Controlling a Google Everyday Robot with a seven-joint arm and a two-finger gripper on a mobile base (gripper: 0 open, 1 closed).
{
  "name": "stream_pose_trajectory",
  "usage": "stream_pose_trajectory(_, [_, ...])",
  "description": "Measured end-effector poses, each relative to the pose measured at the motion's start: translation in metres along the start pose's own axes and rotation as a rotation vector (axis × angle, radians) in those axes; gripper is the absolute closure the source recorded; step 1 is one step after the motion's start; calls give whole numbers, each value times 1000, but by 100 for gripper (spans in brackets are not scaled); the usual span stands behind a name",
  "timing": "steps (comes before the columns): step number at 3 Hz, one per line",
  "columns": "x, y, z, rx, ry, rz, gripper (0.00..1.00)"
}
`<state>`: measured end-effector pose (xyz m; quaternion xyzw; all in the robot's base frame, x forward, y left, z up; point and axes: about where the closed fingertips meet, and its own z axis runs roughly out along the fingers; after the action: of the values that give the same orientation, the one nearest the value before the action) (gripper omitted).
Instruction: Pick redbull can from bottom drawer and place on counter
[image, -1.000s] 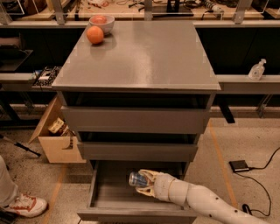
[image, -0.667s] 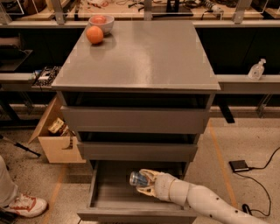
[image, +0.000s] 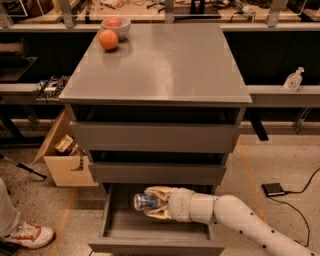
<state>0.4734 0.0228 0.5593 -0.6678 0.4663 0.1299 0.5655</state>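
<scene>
The bottom drawer (image: 120, 235) is pulled open below two wider grey drawers. My gripper (image: 152, 202) reaches into it from the right on a white arm. Its cream fingers (image: 159, 192) are closed around the redbull can (image: 144, 201), a blue-and-silver can lying on its side with its top end facing left. The can is held just above the drawer floor near the back. The counter (image: 165, 65) is the flat grey cabinet top above.
An orange fruit (image: 108, 39) and a bowl (image: 116, 25) sit at the counter's back left corner. An open cardboard box (image: 65, 155) stands on the floor left of the cabinet. A shoe (image: 27, 235) is at lower left. A small black device (image: 274, 189) with a cable lies on the floor right.
</scene>
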Motion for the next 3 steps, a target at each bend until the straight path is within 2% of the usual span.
stream_pose_trajectory(1, [-64,-13,-4,-74,-67,-153,100])
stream_pose_trajectory(2, [-114,-28,-9,-107,-69,-312,100])
stream_pose_trajectory(3, [-159,-45,-19,-101,-38,-464,100])
